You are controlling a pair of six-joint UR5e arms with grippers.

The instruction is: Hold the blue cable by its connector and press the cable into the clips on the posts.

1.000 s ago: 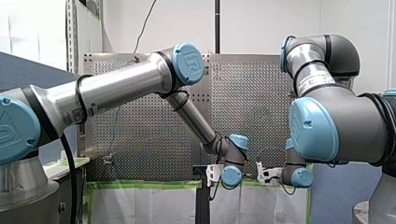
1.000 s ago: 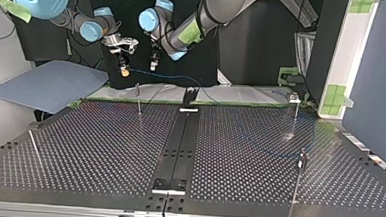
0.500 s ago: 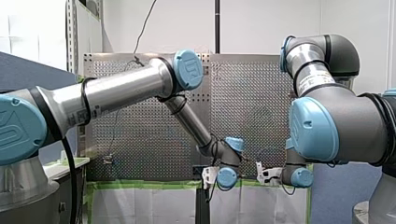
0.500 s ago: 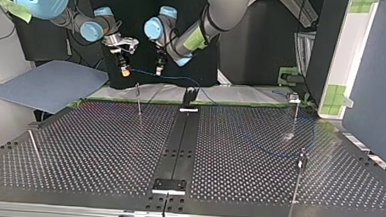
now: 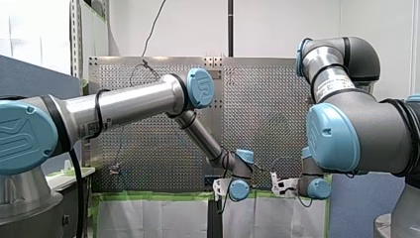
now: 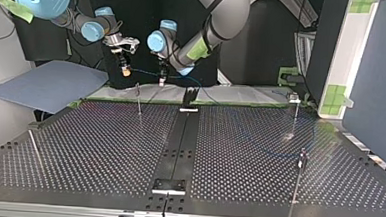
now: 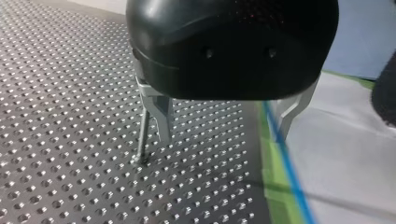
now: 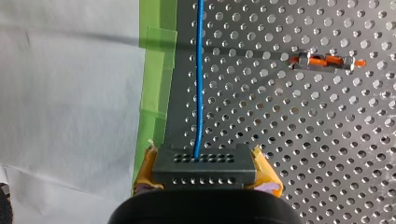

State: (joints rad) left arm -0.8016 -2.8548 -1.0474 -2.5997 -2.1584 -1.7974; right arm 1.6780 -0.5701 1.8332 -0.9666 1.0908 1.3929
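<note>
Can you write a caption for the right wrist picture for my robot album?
My right end effector grips the black connector, its blue cable running out over the table.

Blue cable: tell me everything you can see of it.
The cable is thin and blue, running straight out of the dark connector that my right gripper clamps between yellow pads. It hangs above the table and passes between my left gripper's open metal fingers, close beside one; contact there cannot be told. Beyond that it is too faint to follow.
</note>
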